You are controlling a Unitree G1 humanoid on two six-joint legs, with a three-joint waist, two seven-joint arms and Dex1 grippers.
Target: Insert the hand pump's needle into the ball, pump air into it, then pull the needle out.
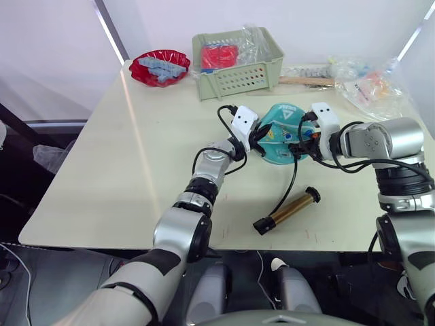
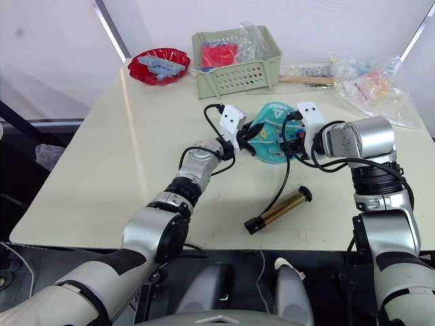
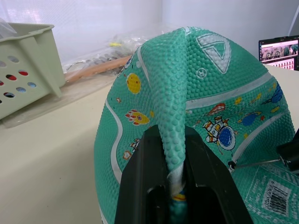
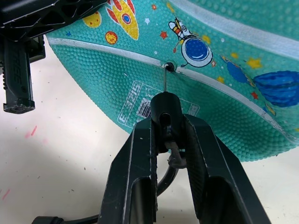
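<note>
Cream bench point(image 1: 122, 170) against a pale wall, beneath all items listed.

Ball point(image 1: 282, 136): teal, partly deflated, held up by the left claw above the bench near its middle; landmark for the entries that follow.

Left claw point(image 1: 257, 139): at the ball's left side, closed on a pinched-up fold of the ball's rubber; the left wrist view shows the ridge of rubber running down between the two black fingers point(image 3: 140, 186).

Right claw point(image 1: 304, 142): at the ball's right side, clamped on the black fitting at the end of the hose point(image 1: 289, 183).

Needle point(image 4: 165, 80): thin metal pin rising from that fitting, its tip in the ball's valve hole on a white stripe, just above the white label patch.

Hand pump point(image 1: 287, 211): bronze-gold cylinder lying on the bench in front of the ball, apart from it, joined to the right claw by the hose.

Green basket point(image 1: 238, 64): behind the ball, towards the bench's far edge.

Red dish point(image 1: 160, 68): behind the ball and to its left, beside the basket.

Plastic bags point(image 1: 370, 85): behind the ball and to its right.
</note>
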